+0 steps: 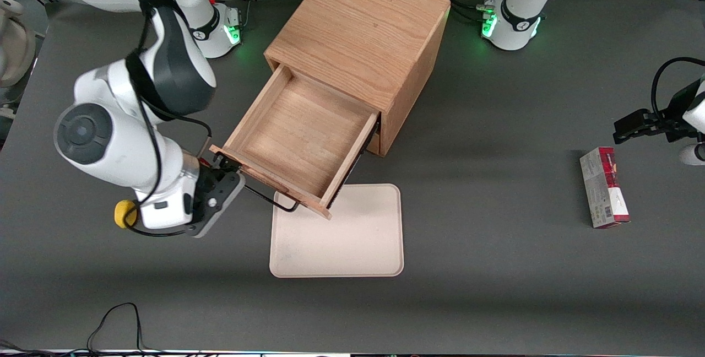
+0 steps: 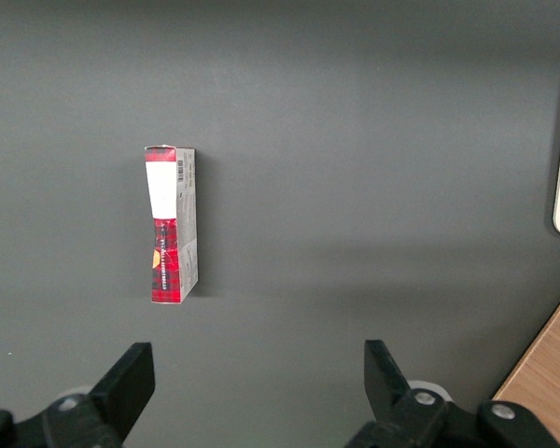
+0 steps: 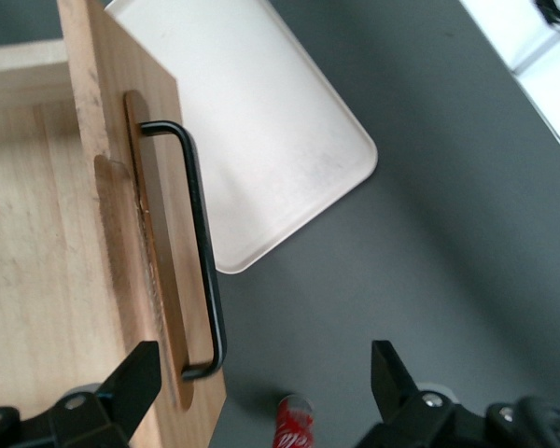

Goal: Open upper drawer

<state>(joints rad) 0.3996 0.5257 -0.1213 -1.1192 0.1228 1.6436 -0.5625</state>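
The wooden cabinet (image 1: 358,32) stands at the middle of the table. Its upper drawer (image 1: 297,136) is pulled far out, showing a bare shallow box interior. The long black wire handle (image 1: 272,198) runs along the drawer front (image 3: 103,187). My right gripper (image 1: 231,169) hovers at the end of the handle toward the working arm's end of the table. In the right wrist view the gripper (image 3: 263,373) is open wide, and the handle (image 3: 203,252) ends close to one finger (image 3: 135,373) with no grip on it.
A beige tray (image 1: 352,236) lies on the table under the drawer's front corner, nearer the front camera. A red can (image 3: 294,425) lies on the table below the gripper. A yellow object (image 1: 124,212) sits beside the wrist. A red box (image 1: 603,186) lies toward the parked arm's end.
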